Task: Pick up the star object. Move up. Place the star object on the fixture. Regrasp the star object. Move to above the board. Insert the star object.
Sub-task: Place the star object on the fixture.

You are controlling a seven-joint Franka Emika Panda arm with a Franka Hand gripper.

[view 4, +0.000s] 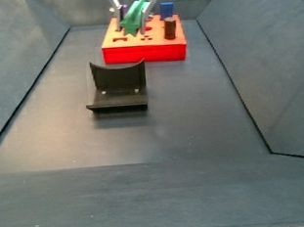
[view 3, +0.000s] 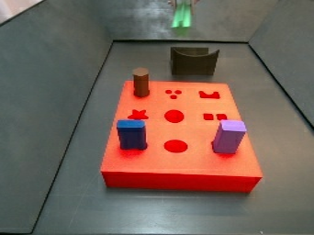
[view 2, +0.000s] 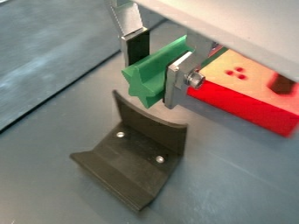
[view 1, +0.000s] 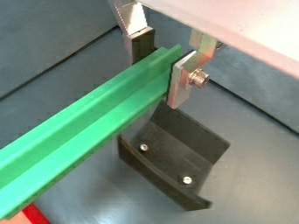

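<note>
My claw (view 1: 165, 63) hangs in the air above the fixture (view 1: 176, 157), its two silver plates pinching the star object (view 1: 82, 118) near one end, so the long green bar runs out level from between my fingers (view 1: 184, 77) rather than hanging down. In both wrist views the dark bracket sits directly beneath the bar, its curved notch opening upward, and I see a clear gap between bar and notch: the piece is lifted, not yet set down. That is the relation my next move turns on, I judge: the bar's long axis should come down across the notch, so the drop looks to be straight down with little sideways correction. In a side view the claw (view 3: 182, 13) is at the 12 o'clock edge of the frame, the fixture (view 3: 194, 61) just below it, and the board (view 3: 181, 138) nearer the camera toward 6 o'clock, well apart from the fixture. I count one star object, one fixture, one red board, one brown round peg (view 3: 141, 83) at the board's 10 o'clock corner, one blue square peg (view 3: 131, 134) and one purple square peg (view 3: 229, 137) standing in it. The star-shaped hole (view 3: 138, 114) lies open just beside the blue peg.
</note>
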